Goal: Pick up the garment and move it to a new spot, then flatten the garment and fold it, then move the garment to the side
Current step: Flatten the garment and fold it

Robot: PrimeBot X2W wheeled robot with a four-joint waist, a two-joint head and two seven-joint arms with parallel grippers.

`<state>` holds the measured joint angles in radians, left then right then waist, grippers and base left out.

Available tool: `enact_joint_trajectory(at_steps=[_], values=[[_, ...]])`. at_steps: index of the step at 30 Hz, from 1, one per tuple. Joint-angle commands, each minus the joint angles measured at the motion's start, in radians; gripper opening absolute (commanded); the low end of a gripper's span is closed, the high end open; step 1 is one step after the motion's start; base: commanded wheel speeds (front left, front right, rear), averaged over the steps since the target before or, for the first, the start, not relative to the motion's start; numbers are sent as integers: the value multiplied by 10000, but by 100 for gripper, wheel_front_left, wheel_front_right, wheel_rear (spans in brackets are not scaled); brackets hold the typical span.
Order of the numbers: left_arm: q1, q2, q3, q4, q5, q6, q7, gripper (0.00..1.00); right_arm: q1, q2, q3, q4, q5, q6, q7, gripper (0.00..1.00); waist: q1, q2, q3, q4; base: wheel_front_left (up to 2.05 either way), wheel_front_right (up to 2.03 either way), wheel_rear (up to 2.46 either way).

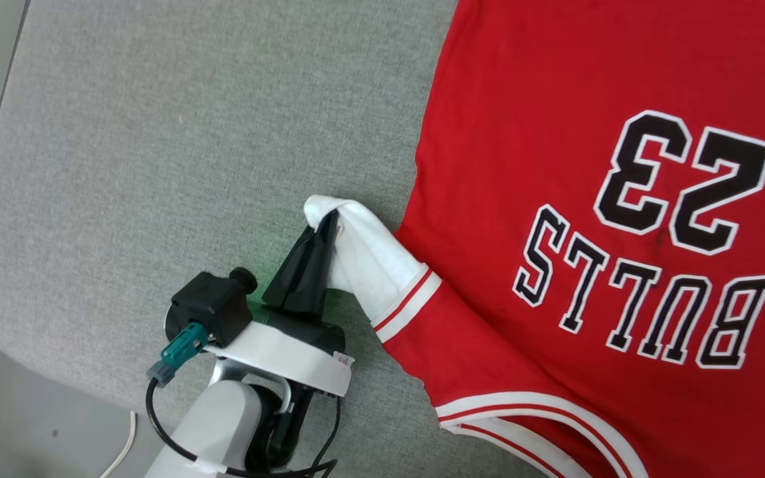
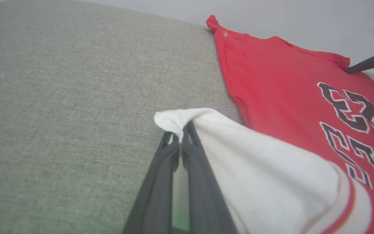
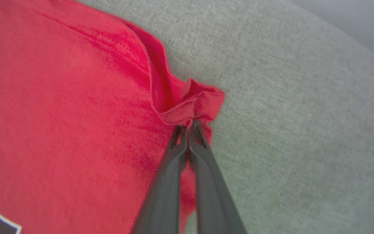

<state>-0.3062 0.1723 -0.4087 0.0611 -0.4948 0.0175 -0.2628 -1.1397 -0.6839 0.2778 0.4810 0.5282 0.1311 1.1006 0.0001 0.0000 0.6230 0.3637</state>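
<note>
Head view shows the shirt [image 1: 555,133] spread face up over the right part of the grey tabletop [image 1: 157,166]. Its collar is toward the near edge and its hem toward the far edge, so its long axis runs near to far and the lettering reads upside down from the robot's side. The left hand [image 1: 326,229] sits just off the shirt's left flank. Its two fingers are pinched together on the tip of the white sleeve [image 1: 369,259], which looks a little lifted and drawn out toward the tabletop's left side. In the right wrist view, the right hand [image 3: 187,128] is likewise clamped tight, gripping a bunched red corner [image 3: 203,97] that seems to be the hem's far right corner, with bare tabletop beyond it. So the body of the shirt lies between the two hands, to the right of the left one. I'd judge a flattening pull must go outward toward the left edge, while a fold would carry the sleeve rightward across the chest.
</note>
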Motion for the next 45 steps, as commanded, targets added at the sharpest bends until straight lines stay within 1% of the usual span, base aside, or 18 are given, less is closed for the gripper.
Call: enact_joint_trajectory(at_steps=[1, 4, 6, 11, 13, 17, 21, 24, 27, 31, 37, 42, 43, 44, 45], values=[[137, -23, 48, 10, 25, 1, -27, 0, 190, 7, 92, 126, 12, -8, 39, 0, -1, 0, -220, -140, 0, 0, 0], [346, 32, 215, 141, 106, -37, -27, 0, 37, 86, 265, 29, 246, -8, -481, 0, -1, 0, -753, -363, 0, 0, 0], [530, 96, 298, 178, 152, -20, -27, 0, 92, -9, 501, -83, 411, -8, -703, 0, -1, 0, -1102, -522, 0, 0, 0], [1148, 358, 518, 284, 126, 126, -19, 0, 804, -762, 1470, -811, 1256, -8, -1249, 0, -1, 0, -2226, -1061, 0, 0, 0], [1425, 468, 561, 239, 80, 205, 26, 0, 1293, -1174, 1752, -1229, 1692, -8, -1370, 0, -1, 0, -2614, -1286, 0, 0, 0], [1964, 693, 725, 89, -27, 400, 152, 0, 2485, -2093, 2081, -2184, 2515, -8, -1737, 0, -1, 0, -3315, -1717, 0, 0, 0], [2456, 903, 825, -127, -100, 566, 302, 0, 4069, -2989, 2032, -2990, 3181, -10, -2166, 0, -1, 0, -3820, -2108, 0, 0, 0], [2789, 1019, 897, -253, -146, 697, 390, 0, 5396, -3393, 1709, -3311, 3577, -8, -2577, 0, -1, 0, -4156, -2381, 0, 0, 0], [3075, 1150, 968, -390, -188, 792, 463, 0, 6836, -3610, 1344, -3421, 3915, -8, -2989, 0, -1, 0, -4418, -2616, 0, 0, 0], [3351, 1255, 1023, -551, -229, 886, 541, 0, 8813, -3412, 836, -3409, 4156, -8, -3490, 0, -1, 0, -4610, -2841, 0, 0, 0], [3557, 1354, 1038, -669, -264, 966, 614, 0, 11439, -2685, 272, -3472, 4214, -8, -4015, 0, -1, 0, -4716, -2995, 0, 0, 0], [3554, 1421, 989, -686, -229, 989, 647, 0, 12537, -2002, -311, -3574, 3973, -8, -4347, 0, -1, 0, -4653, -3023, 0, 0, 0], [3539, 1432, 979, -683, -229, 988, 657, 0, 12594, -1896, -458, -3639, 3886, -8, -4408, 52, -1, 0, -4650, -3027, 0, 0, 0], [3523, 1442, 969, -674, -232, 986, 666, 0, 12588, -1824, -628, -3709, 3803, -8, -4475, 100, -1, 0, -4655, -3026, 0, 0, 0], [3500, 1454, 956, -664, -228, 985, 681, 0, 12561, -1768, -810, -3793, 3737, -8, -4520, 100, -1, 0, -4672, -3017, 0, 0, 0]])
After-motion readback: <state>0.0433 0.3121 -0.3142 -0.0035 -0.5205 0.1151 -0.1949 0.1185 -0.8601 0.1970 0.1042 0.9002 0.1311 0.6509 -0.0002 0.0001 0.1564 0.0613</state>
